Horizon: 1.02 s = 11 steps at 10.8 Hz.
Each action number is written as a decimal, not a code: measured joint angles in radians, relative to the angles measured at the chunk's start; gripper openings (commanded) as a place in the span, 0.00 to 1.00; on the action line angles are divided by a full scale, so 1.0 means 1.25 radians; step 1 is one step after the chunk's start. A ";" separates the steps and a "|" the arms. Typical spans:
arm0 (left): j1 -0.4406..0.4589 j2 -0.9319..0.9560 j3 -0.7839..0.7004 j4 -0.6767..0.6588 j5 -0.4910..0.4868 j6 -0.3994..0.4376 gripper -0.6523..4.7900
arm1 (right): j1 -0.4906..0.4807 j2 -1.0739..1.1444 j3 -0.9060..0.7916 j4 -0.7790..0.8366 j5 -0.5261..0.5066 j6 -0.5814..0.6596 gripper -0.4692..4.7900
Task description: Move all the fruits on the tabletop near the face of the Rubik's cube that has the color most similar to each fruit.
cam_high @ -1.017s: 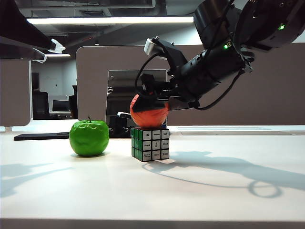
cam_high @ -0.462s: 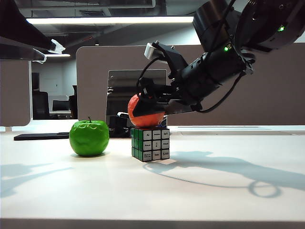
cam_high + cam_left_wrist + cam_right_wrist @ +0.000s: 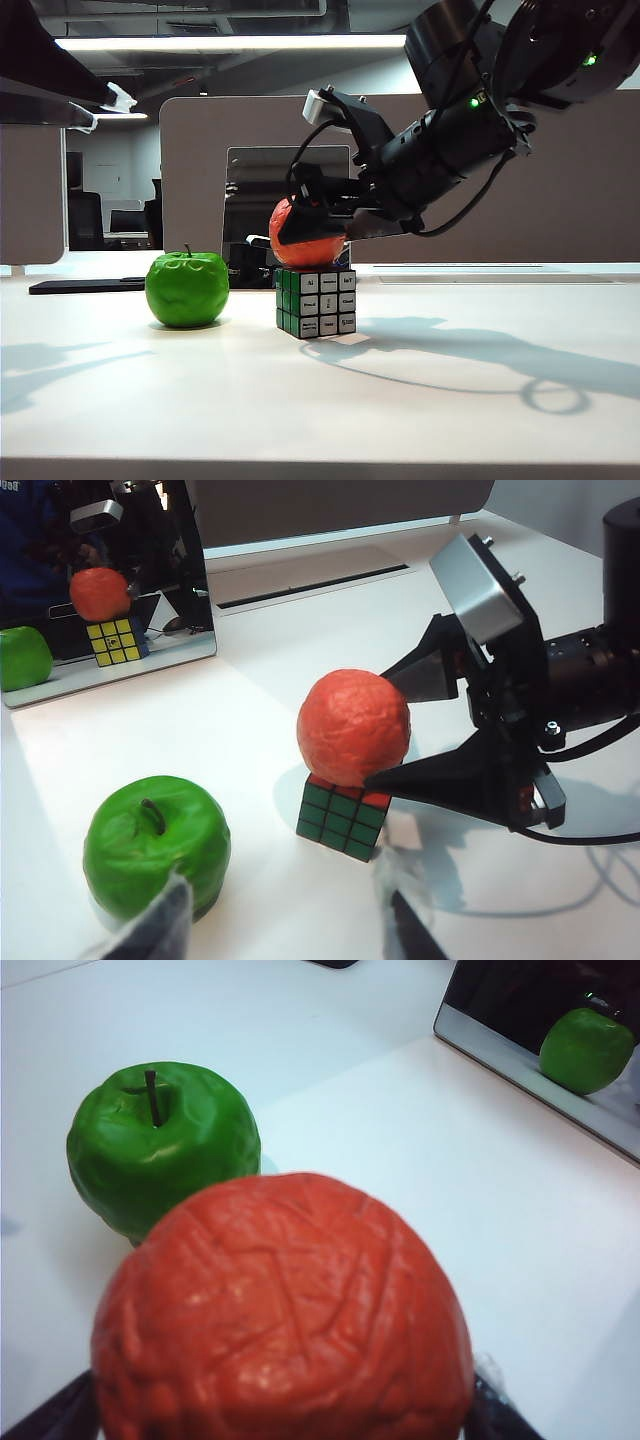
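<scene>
The orange-red fruit sits on top of the Rubik's cube mid-tabletop, with broad bare white surface toward the front edge. The right gripper flanks it, jaws spread wide, gripping nothing. The green apple stands just beside the cube's green face. The left wrist view shows the left gripper, part open, empty, near the apple, and a mirror behind.

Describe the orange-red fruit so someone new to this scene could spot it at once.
On the white tabletop, find the small Rubik's cube near the middle. The orange-red fruit sits on top of it, between the right gripper's open fingers. Unlike the glossy green apple beside the cube, it is matte and wrinkled.
</scene>
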 measured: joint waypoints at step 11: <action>0.000 0.000 0.000 0.000 0.000 0.000 0.57 | 0.000 -0.034 0.000 0.001 0.011 0.019 1.00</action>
